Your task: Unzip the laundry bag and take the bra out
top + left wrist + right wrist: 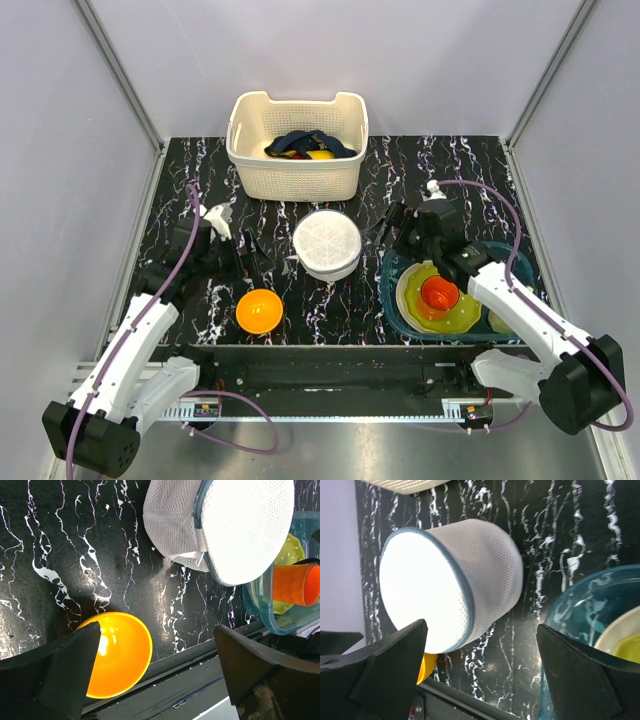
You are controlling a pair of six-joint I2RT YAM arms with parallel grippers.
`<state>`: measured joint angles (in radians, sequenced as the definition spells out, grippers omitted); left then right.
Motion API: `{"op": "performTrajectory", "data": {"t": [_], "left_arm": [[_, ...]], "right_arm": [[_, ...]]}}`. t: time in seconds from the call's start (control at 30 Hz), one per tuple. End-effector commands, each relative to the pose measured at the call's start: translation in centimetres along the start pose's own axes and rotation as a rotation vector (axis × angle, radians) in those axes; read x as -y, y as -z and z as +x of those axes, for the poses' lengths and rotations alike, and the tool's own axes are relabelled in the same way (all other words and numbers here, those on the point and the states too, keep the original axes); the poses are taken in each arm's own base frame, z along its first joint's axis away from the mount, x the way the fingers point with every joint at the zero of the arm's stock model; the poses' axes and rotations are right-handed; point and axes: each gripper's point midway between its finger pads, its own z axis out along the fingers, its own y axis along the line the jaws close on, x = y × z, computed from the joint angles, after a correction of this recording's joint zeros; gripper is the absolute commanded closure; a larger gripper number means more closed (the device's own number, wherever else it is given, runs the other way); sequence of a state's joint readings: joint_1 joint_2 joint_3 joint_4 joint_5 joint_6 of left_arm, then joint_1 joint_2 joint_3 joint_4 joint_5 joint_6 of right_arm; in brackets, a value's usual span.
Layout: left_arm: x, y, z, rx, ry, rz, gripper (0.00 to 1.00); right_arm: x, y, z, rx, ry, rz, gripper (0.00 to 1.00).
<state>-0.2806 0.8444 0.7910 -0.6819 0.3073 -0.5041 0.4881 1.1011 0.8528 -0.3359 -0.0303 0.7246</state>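
The laundry bag [327, 243] is a round white mesh drum with a grey-blue rim, standing closed at the table's middle. It also shows in the left wrist view [230, 525], with a white tab hanging at its side, and in the right wrist view [450, 580]. The bra is hidden. My left gripper [256, 256] is open and empty just left of the bag, apart from it; in its own view [155, 680] the jaws stand wide. My right gripper [394, 238] is open and empty just right of the bag, also wide in its own view [480, 675].
A cream slotted basket [297, 170] with dark navy and yellow clothes stands behind the bag. An orange bowl [259, 311] sits front left. A teal tray [392, 300] at the right holds a yellow plate [462, 312] and an orange cup [438, 293].
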Motion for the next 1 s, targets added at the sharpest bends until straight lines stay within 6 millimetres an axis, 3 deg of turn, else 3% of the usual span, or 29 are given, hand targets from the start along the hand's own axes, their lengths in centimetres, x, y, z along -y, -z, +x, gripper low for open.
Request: {"op": "performTrajectory", "data": {"t": [0.0, 0.17, 0.27, 0.3, 0.4, 0.43, 0.47, 0.57, 0.7, 0.77, 0.97], "left_arm": [[0.9, -0.2, -1.0, 0.046, 0.01, 0.041, 0.01], [1.1, -0.6, -1.0, 0.049, 0.028, 0.06, 0.01], [0.3, -1.5, -1.4, 0.071, 0.055, 0.021, 0.01], [-0.1, -1.8, -1.4, 0.065, 0.061, 0.003, 0.01], [0.2, -2.6, -1.9, 0.032, 0.054, 0.009, 0.01], [0.5, -2.8, -2.4, 0.03, 0.046, 0.013, 0.01], [0.7, -2.8, -2.8, 0.035, 0.039, 0.013, 0.01], [1.1, -3.0, -4.3, 0.047, 0.017, 0.007, 0.01], [3.7, -3.7, -5.1, -0.009, 0.013, 0.117, 0.01], [5.1, -3.9, -5.2, -0.039, 0.004, 0.192, 0.02], [5.0, -6.8, -3.4, -0.206, 0.016, 0.243, 0.09]], "right_arm": [[-4.1, -0.4, -0.1, -0.017, -0.043, -0.185, 0.0], [-3.7, -3.0, 2.4, -0.114, -0.048, -0.189, 0.0], [-3.8, -3.9, 2.8, -0.103, -0.05, -0.225, 0.16], [-4.0, -4.1, 2.7, -0.097, -0.047, -0.241, 0.23], [-4.4, -4.7, 2.9, -0.125, -0.017, -0.251, 0.62], [-4.4, -4.7, 2.7, -0.118, -0.002, -0.249, 0.91], [-4.5, -4.7, 2.4, -0.107, 0.006, -0.246, 1.0], [-3.8, -4.5, 2.4, -0.11, 0.064, -0.216, 1.0], [-5.6, -3.5, 3.3, -0.187, 0.186, -0.33, 1.0], [-6.3, -3.2, 3.9, -0.225, 0.243, -0.387, 1.0], [-7.8, -2.5, 5.1, -0.313, 0.312, -0.514, 1.0]]}}
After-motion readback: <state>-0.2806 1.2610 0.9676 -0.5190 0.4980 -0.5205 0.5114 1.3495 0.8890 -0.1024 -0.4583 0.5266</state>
